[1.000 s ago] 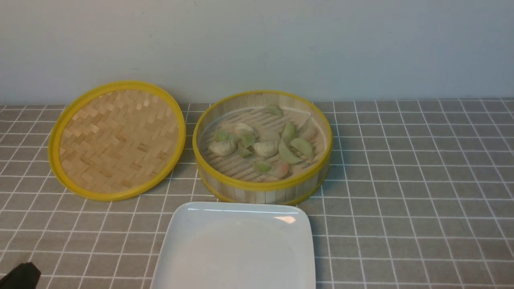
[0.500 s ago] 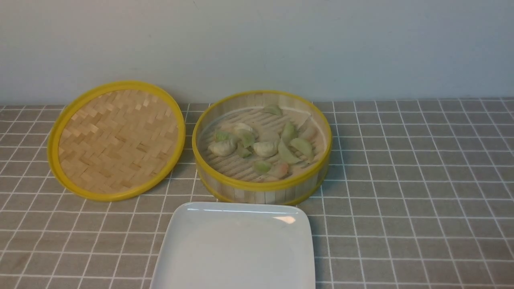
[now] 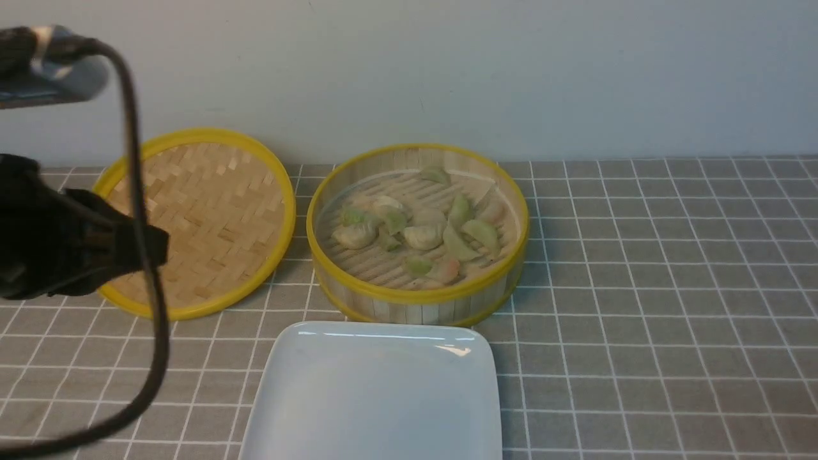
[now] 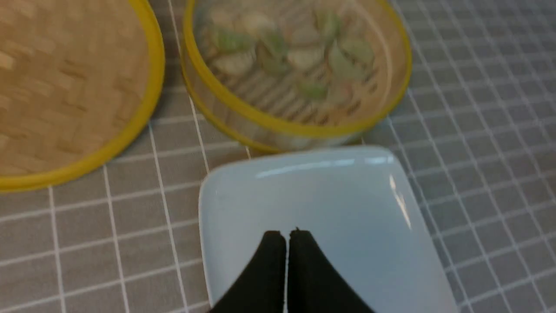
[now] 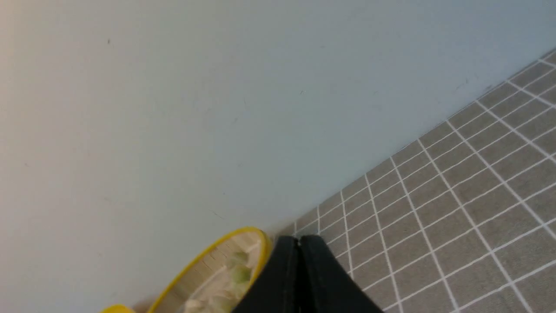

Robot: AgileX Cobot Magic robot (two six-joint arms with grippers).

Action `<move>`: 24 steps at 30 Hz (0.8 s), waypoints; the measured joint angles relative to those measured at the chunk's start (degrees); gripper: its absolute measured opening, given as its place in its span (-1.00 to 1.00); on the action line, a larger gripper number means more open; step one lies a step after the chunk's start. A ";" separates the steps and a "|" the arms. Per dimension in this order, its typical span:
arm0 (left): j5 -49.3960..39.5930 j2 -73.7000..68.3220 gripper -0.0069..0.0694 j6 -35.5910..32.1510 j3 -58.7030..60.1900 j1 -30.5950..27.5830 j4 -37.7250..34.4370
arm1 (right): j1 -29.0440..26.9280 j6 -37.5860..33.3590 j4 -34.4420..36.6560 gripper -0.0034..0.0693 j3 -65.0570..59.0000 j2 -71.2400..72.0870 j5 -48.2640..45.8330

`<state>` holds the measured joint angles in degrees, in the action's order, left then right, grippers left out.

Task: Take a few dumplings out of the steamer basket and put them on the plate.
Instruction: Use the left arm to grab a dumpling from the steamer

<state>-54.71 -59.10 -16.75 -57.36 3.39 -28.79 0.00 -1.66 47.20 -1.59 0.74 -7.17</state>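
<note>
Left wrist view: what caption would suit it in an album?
Closed left gripper seen against an empty white plate, with a steamer basket of dumplings and a woven lid beyond.

You had green, beige and pinkish dumplings point(image 3: 423, 236), a yellow-rimmed steamer basket point(image 3: 415, 298), a white plate point(image 3: 377, 396), and a grey, white-gridded tablecloth point(image 3: 652, 306).

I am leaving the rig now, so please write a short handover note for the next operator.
Left gripper: shut, empty, raised.
Right gripper: shut, empty.
All dumplings lie in the steamer basket; the plate, nearer the robot, is bare; the lid lies left of the basket.
Done: lid off, no dumpling moved.
Left: carry a few dumplings onto the plate.
</note>
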 joint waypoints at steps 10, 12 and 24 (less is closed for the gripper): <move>3.90 -17.49 -0.83 -5.69 -3.42 3.84 0.67 | 0.00 -0.33 1.34 -0.95 0.56 0.00 -0.85; 4.39 -19.43 -0.83 -5.76 -4.64 4.81 0.85 | 0.00 -0.39 0.91 -0.95 2.83 -0.37 -3.72; -5.25 -40.23 -0.83 -5.88 -29.58 9.19 7.71 | 0.00 -3.42 -19.72 -0.94 35.38 -36.12 -38.16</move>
<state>-59.96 -99.32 -22.63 -86.94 12.58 -21.08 0.00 -5.08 27.48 33.79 -35.38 -45.33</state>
